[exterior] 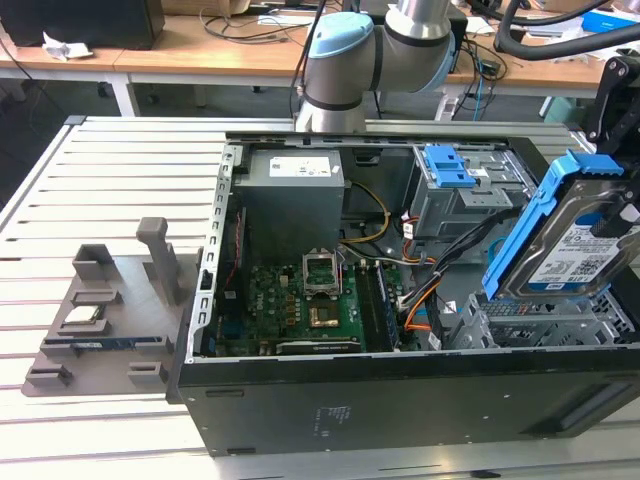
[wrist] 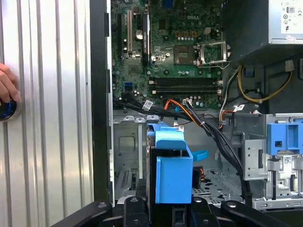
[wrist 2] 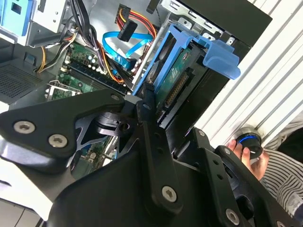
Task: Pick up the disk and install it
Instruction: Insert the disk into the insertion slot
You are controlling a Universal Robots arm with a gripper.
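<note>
Clamping the disk (exterior: 578,255) by the sides of its blue bracket (exterior: 530,225), the gripper (exterior: 622,215) holds it on edge with the label facing sideways; the jaws are clenched on it. In the exterior view the disk hangs at about four o'clock in the open case (exterior: 350,410), over the cage (exterior: 545,325). I cannot tell whether its low end touches the cage rim.

The case lies on its side and holds several parts. A green board (exterior: 300,300) sits at seven o'clock, and a grey boxy supply (exterior: 295,195) at eleven. A metal bay with a blue latch (exterior: 447,165) is at one o'clock. Orange and black cables (exterior: 420,300) run through the middle.

The disk is a flat silver metal rectangle with a white-and-blue label. Its bracket is smooth moulded plastic. In the second wrist view the disk's green underside (wrist 2: 182,82) and a row of connector pins face the camera. The cage is thin sheet metal punched with small holes, and the case is black painted metal.

The case rests on a table (exterior: 110,180) of ribbed aluminium slats. A matte grey stand (exterior: 100,320) sits on the slats at the case's nine o'clock in the exterior view. In both wrist views a hand (wrist 2: 246,153) rests on a round, blue-ringed button (wrist: 7,109) just outside the case wall.
</note>
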